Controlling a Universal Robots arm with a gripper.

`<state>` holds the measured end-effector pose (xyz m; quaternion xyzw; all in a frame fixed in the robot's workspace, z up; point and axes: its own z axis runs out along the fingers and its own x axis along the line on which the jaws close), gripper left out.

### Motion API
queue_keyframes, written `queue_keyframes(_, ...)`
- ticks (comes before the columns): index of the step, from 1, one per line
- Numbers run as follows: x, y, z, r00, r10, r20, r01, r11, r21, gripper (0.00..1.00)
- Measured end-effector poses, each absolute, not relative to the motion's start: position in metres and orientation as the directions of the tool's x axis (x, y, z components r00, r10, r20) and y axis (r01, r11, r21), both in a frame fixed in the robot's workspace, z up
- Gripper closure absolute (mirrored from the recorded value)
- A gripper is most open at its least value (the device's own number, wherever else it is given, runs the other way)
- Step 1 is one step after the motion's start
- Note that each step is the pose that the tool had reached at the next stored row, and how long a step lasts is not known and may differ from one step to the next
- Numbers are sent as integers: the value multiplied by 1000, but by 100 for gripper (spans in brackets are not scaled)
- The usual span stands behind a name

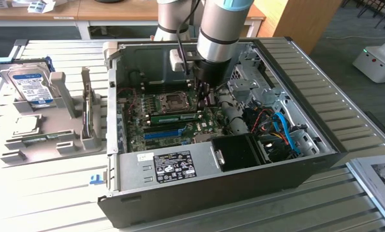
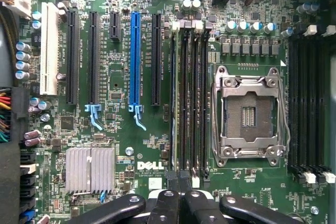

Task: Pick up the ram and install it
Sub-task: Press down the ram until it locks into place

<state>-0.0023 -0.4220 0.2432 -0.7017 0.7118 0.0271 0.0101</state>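
One robot arm reaches down into an open computer case (image 1: 179,193) on a slatted table (image 1: 347,121), its claw (image 1: 203,99) closed just above the motherboard (image 1: 173,125). In the exterior view, the ram (image 1: 174,116) stands as a green stick on edge in a memory slot at about 6 o'clock from the empty processor socket (image 1: 174,100), with the claw's tip at the stick's end towards the exterior view's right. Whether the fingers pinch the stick or merely press on it cannot be told. The wrist view looks straight down the closed fingers (image 2: 181,205) onto a bank of memory slots (image 2: 189,98) beside the socket and a long blue slot (image 2: 135,61). The risk from here, as a judgement: if the stick sits tilted or off its notch, downward pressure at one end could leave it half seated, bend the board or miss the latches. A rack (image 1: 50,125) at 9 o'clock from the case holds a hard drive (image 1: 30,87).
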Motion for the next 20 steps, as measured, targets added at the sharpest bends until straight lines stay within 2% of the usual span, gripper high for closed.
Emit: queue_keyframes(20,-16,-422,245,-15,-999,-52,-1000,14,25,90)
